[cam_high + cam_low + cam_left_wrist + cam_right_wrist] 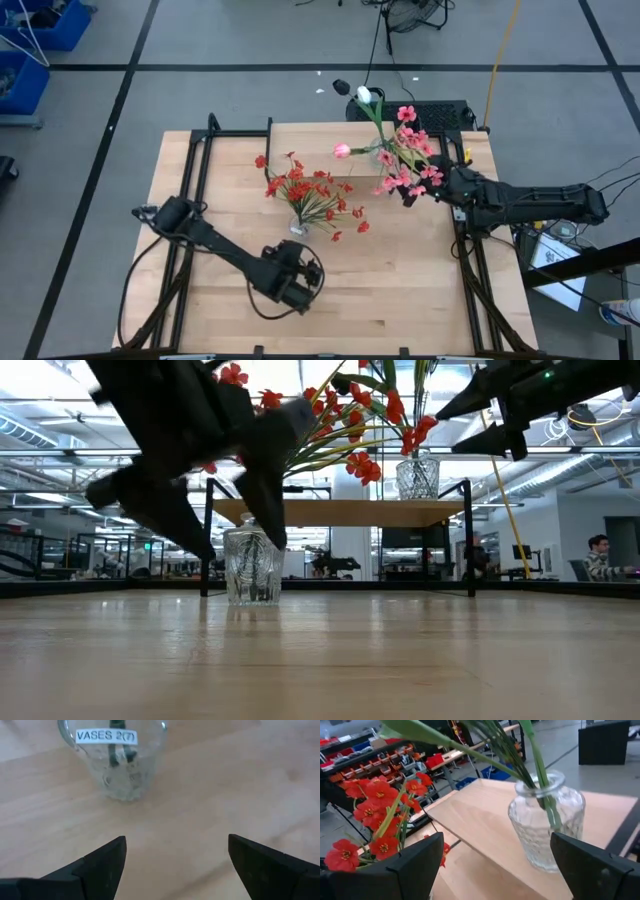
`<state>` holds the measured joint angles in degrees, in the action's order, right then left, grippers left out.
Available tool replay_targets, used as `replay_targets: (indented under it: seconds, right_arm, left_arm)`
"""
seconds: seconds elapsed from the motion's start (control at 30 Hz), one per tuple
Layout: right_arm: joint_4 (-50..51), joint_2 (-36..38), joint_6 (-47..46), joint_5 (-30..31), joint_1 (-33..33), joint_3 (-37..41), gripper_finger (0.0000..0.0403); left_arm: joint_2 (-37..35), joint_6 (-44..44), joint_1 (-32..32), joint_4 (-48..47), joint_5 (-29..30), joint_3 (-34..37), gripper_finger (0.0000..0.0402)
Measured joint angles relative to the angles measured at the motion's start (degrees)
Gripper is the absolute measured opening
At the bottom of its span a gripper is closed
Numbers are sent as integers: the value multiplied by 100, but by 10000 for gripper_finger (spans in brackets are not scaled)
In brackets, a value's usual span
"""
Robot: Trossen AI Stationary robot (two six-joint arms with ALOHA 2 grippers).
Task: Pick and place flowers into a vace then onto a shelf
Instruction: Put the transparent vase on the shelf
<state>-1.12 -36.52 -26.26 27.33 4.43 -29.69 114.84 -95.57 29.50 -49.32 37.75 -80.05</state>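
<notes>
Right gripper [492,865] open, just short of shelf [485,815] vase [547,822].

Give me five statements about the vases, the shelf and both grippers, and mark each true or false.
1. A glass vase with green stems stands on the shelf. True.
2. The vase of red flowers stands on the shelf too. False: in the low view that labelled vase rests on the tabletop, in front of the shelf.
3. The right gripper is clamped on the shelf vase. False: its fingers are spread, and the vase stands apart ahead of them.
4. The left gripper is open and faces the labelled vase. True.
5. The left gripper holds a flower stem. False: nothing lies between its fingers.
</notes>
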Motion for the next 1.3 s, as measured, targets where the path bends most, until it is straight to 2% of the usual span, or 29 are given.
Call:
replay_targets:
  seconds: [0.37, 0.5, 0.6, 0.77, 1.03, 1.13, 1.2, 1.3]
  right_arm:
    - [952, -4, -138, -45, -7, 0, 357]
    - [1111, -1, -66, -52, -7, 0, 357]
    - [1125, 9, -2, -71, -7, 0, 357]
    - [1129, 31, -7, -455, -9, 2, 357]
    - [1144, 25, -7, -505, -9, 2, 357]
    - [1258, 25, -9, -503, -9, 2, 357]
    - [1291, 24, -117, -499, -9, 18, 357]
    - [1267, 24, -412, -498, -9, 134, 357]
  left_arm:
    - [483, -545, -381, 238, 831, 7, 351]
    - [576, -573, -505, 364, 900, 7, 351]
    - [589, -621, -549, 104, 1009, 8, 351]
    - [563, -924, -673, -118, 1063, 201, 351]
    - [556, -1067, -769, 139, 1068, 582, 351]
    - [556, -1044, -871, 189, 1227, 586, 351]
    - [556, -703, -950, 359, 1409, 590, 351]
    - [556, -308, -1163, 538, 1323, 586, 351]
